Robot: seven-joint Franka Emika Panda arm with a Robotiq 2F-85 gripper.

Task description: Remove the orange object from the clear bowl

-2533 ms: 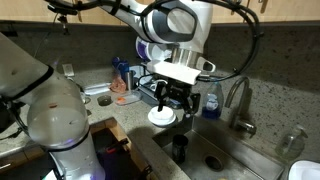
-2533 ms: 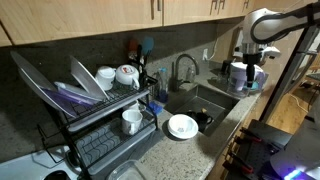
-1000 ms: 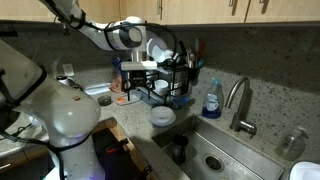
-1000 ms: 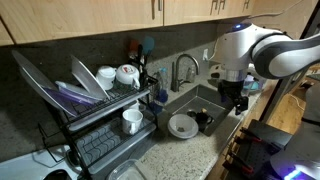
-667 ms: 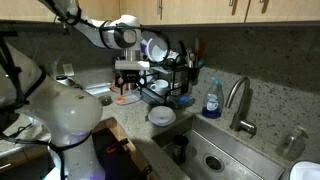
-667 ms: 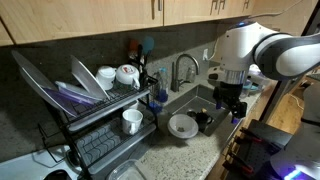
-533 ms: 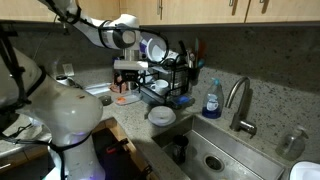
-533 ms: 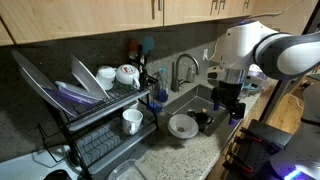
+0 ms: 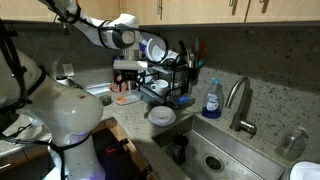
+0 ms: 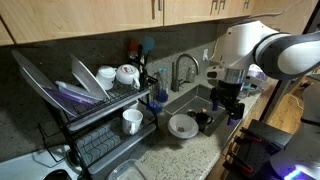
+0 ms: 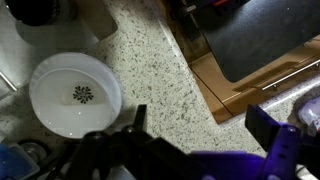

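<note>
Colour gave the orange object (image 9: 122, 98) away: a small salmon patch on the speckled counter (image 11: 150, 70) by the back wall, in an exterior view. It appeared to sit in the clear bowl (image 9: 116, 100), whose wall was too faint to trace. The gripper (image 9: 125, 85) hung high above the counter, not over the lump. In the wrist view its two dark fingers (image 11: 133, 125) stood spread wide apart with nothing between them, and the lump itself did not show. A white dish (image 9: 162, 116) lay nearer the sink (image 9: 215, 160), well apart from the lump, with a blue soap bottle (image 9: 211, 100) beside the faucet (image 9: 238, 98).
</note>
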